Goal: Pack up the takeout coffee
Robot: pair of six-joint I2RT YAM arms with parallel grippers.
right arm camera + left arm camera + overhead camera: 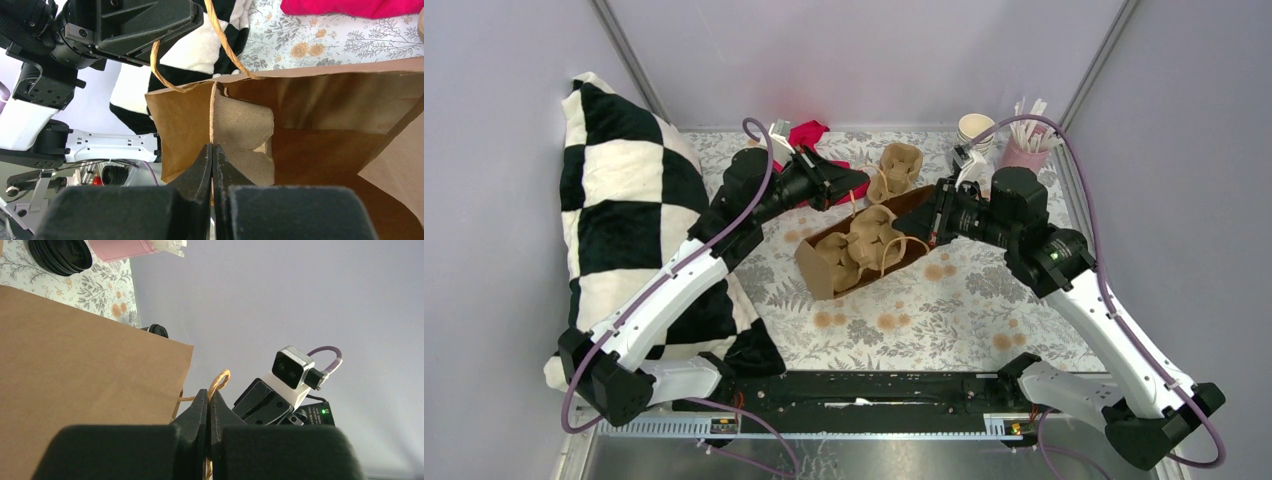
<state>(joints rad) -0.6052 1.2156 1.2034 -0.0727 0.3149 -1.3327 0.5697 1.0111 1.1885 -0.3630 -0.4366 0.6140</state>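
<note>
A brown paper bag (824,262) is upright mid-table with its mouth facing up. A pulp cup carrier (864,240) sits inside it and also shows in the right wrist view (245,125). My left gripper (861,184) is shut on the bag's twine handle (220,379), as the left wrist view (208,392) shows. My right gripper (912,223) is shut on the bag's other twine handle, seen between its tips (212,148). No lidded coffee cup shows. A round black lid (60,255) lies on the tablecloth.
A second pulp carrier (899,168) stands behind the bag. Stacked paper cups (975,128) and a pink cup of white sticks (1024,150) are at the back right. A red cloth (809,133) lies at the back. A checkered pillow (624,220) fills the left side.
</note>
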